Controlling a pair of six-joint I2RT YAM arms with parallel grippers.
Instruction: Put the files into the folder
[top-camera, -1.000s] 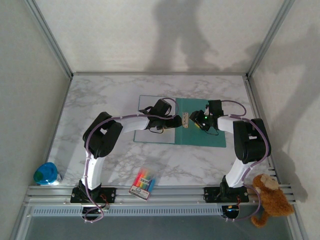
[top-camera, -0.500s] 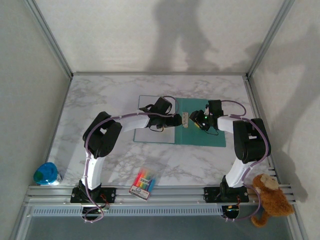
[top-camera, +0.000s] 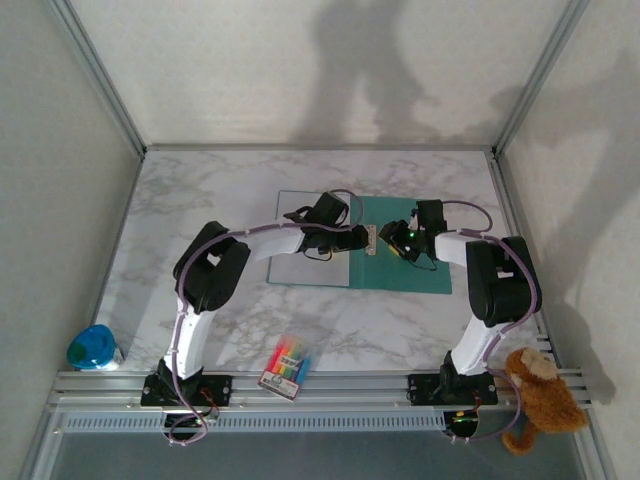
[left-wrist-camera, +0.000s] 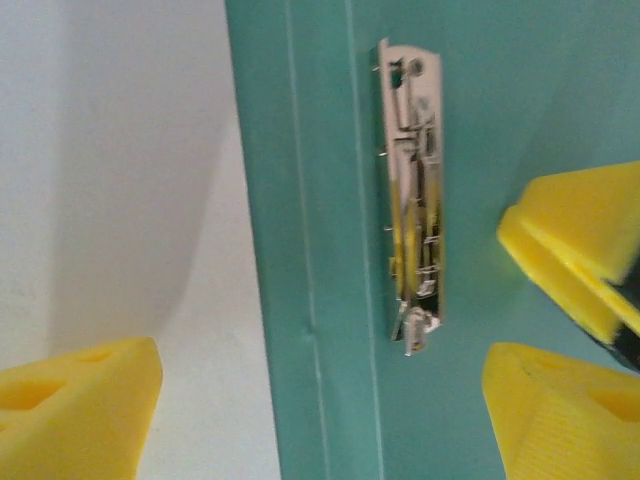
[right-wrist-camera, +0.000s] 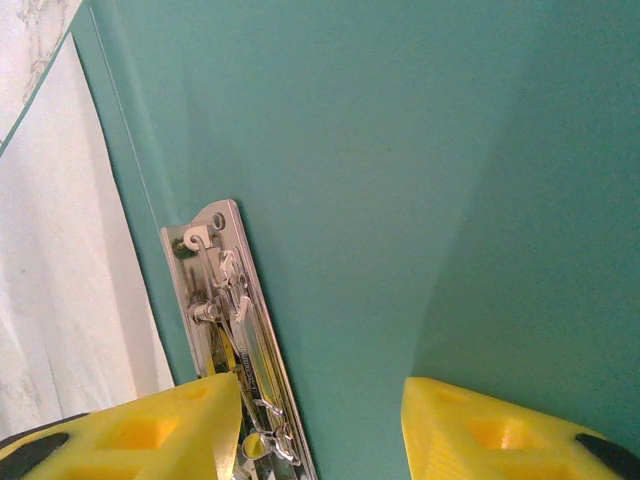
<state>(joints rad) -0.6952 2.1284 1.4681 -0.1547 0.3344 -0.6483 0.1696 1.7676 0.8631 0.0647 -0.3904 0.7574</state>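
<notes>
My left gripper (left-wrist-camera: 320, 405) hangs spread wide astride the small silver metal clip (left-wrist-camera: 415, 200) on the flat teal card folder (top-camera: 405, 268), which lies open. The white paper files (left-wrist-camera: 120, 200) lie just left of the clip. My right gripper (right-wrist-camera: 315, 420), part-spread and empty, has one pad over the clip's end. I judge I'm opening the clip: next, lift its lever without shifting the sheets.

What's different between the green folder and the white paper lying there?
The folder is teal; the paper is plain white. The folder carries a metal clip along its spine; the paper has no fittings. The folder, lying open, is the larger; the paper covers just its left half. Both are thin, flat rectangles lying on the marble table.
</notes>
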